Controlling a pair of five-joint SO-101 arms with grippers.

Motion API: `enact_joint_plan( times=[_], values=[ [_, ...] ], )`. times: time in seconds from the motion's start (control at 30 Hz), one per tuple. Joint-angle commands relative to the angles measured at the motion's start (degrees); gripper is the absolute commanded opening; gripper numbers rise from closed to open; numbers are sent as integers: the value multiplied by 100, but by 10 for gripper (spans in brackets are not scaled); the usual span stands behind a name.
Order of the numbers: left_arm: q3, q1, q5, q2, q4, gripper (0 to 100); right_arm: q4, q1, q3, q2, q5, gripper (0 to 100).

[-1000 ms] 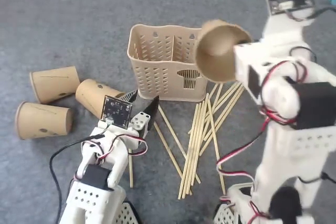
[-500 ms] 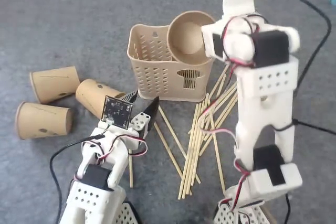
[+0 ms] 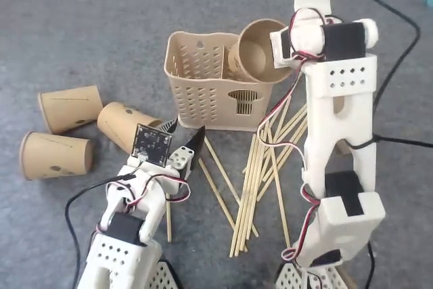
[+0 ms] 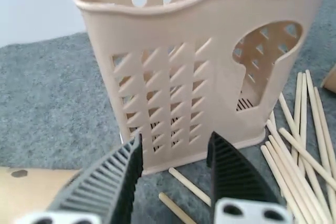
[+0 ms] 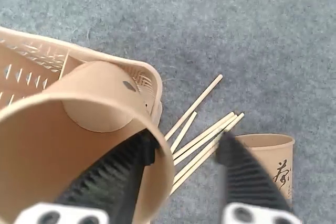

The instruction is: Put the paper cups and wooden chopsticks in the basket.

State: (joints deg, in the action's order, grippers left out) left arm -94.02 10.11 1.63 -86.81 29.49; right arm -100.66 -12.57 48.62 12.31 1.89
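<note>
Cup (image 3: 254, 53) lowered into basket (image 3: 203, 96), tilted, mouth toward right gripper (image 5: 186, 142), jaws spread.

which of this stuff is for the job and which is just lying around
For the job: basket; chopsticks; tilted cup at the basket's rim; three cups lying on their sides; another cup beside the chopsticks.
Not for it: grey mat; arm cable.

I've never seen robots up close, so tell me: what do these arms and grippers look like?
The left arm and right arm are white plastic with black motor blocks and panels dotted with small holes. Red, black and white wires loop along them. A small circuit board sits on each wrist. The left gripper and right gripper have black ridged fingers.
</note>
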Motion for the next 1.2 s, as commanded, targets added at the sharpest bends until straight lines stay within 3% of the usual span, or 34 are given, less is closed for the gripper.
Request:
enact_joint_plan(
  times=[0.0,0.23,0.37,0.43,0.53,0.6,0.77,0.93,1.17],
  values=[
    [48,-26,-53,53,-211,196,-224,75,273,-629,-44,240],
    [48,-26,-53,53,-211,196,-251,198,202,-1921,-44,238],
    [48,-26,-53,53,-202,196,-251,523,-563,-2536,-53,236],
    [48,-26,-53,53,-202,196,-207,857,-1108,-2730,-70,201],
    [48,-26,-53,53,-202,196,4,1332,-1758,-2668,-70,69],
    [48,-35,-53,53,-202,196,251,1604,-2084,-2475,-18,2],
    [84,-44,-18,53,-193,194,716,2044,-2365,-1508,-26,8],
    [84,-35,-9,53,-185,189,1604,2009,-2338,-347,-18,8],
    [251,-26,-35,132,-62,58,2176,1912,-1688,980,-18,8]
  ],
)
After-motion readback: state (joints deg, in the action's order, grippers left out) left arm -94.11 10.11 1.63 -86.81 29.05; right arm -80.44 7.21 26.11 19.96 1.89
